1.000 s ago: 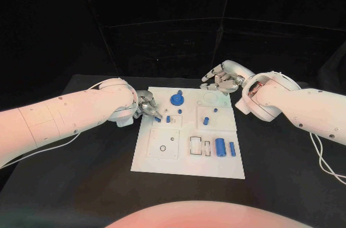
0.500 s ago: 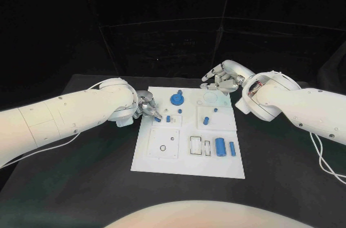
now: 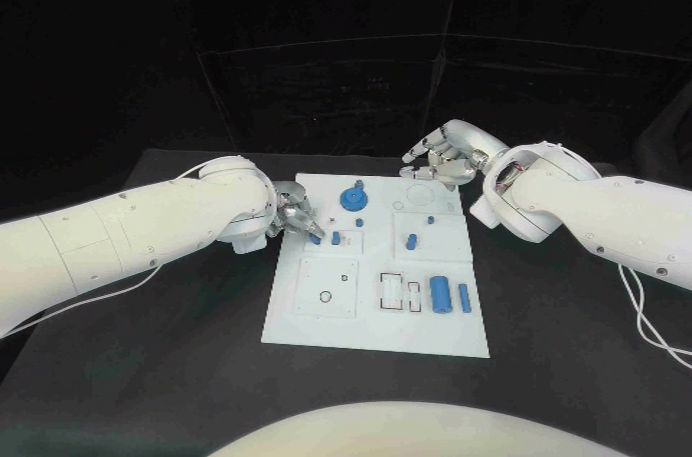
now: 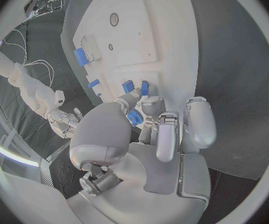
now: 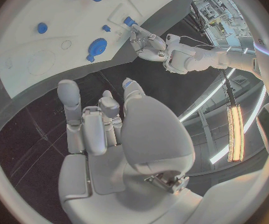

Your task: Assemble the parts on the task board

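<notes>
The white task board (image 3: 372, 329) lies in the middle of the black table. My left hand (image 3: 294, 215) hovers at the board's left edge and pinches a small blue part (image 3: 315, 238) between thumb and a finger; the left wrist view shows this part (image 4: 134, 117) at the fingertips, just above the board (image 4: 162, 27). Two short blue pegs (image 4: 129, 86) stand close by. My right hand (image 3: 441, 163) hangs over the board's far right corner, fingers apart, holding nothing. A blue round knob (image 3: 353, 197) sits near the far edge, also seen as the knob (image 5: 97, 47) from the right wrist.
More blue parts sit on the board: a peg (image 3: 411, 242) in the middle right square, a thick cylinder (image 3: 440, 294) and a thin one (image 3: 464, 297) near the right side. An empty square plate (image 3: 327, 287) with a small hole lies at the near left.
</notes>
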